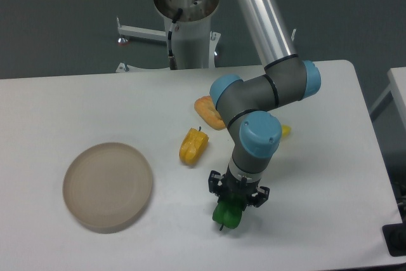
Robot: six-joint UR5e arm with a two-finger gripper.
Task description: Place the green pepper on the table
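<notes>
green pepper (226, 215) pinched in pincer (232, 206), top hidden, low over table (330, 182)

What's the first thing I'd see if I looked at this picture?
The big robot arm reaching down over the white table, its gripper closed on a shiny green pepper near the front edge. Next, the yellow pepper lying mid-table, and the round beige plate to the left.
</notes>
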